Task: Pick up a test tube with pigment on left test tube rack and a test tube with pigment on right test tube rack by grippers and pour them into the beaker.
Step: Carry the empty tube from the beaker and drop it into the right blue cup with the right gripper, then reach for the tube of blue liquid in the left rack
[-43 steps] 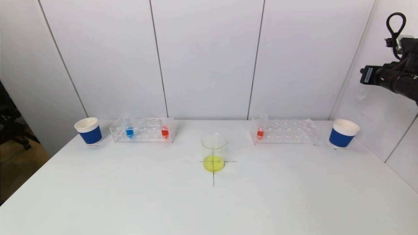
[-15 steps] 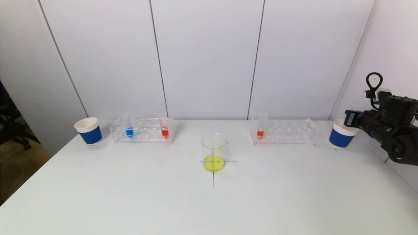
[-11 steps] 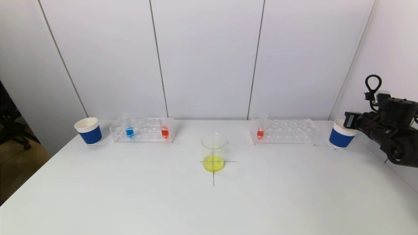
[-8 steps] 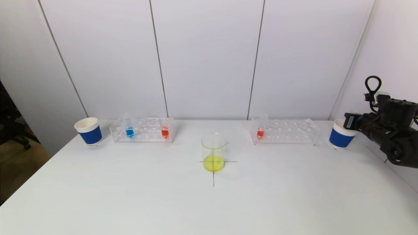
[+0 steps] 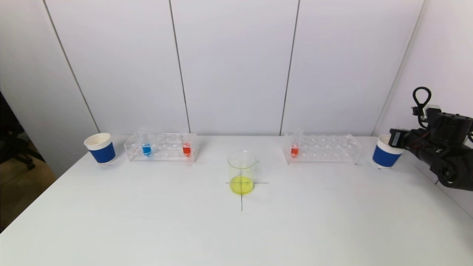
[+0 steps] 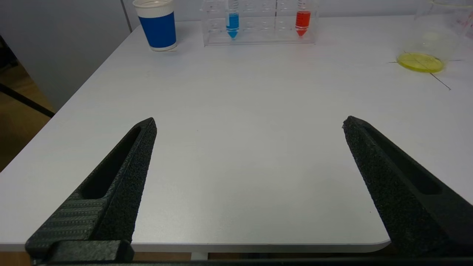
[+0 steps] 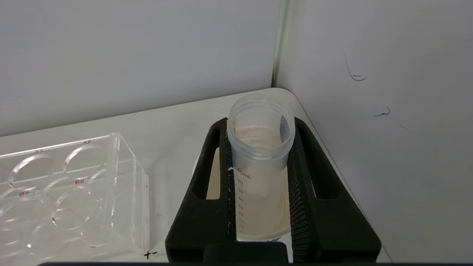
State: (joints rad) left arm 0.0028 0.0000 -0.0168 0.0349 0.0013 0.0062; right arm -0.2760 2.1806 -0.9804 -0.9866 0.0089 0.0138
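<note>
Empty test tube (image 7: 261, 147) inside right claw (image 7: 260, 127)

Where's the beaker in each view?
Head view: beaker at the centre of the table, on the black cross, yellow liquid inside.
Left wrist view: beaker cut by the picture edge, past the left rack and its red tube.
Right wrist view: not in it; right gripper shut on an empty tube near the right rack.
Shared landmark: left rack holding blue tube and red tube, head and left wrist views.
</note>
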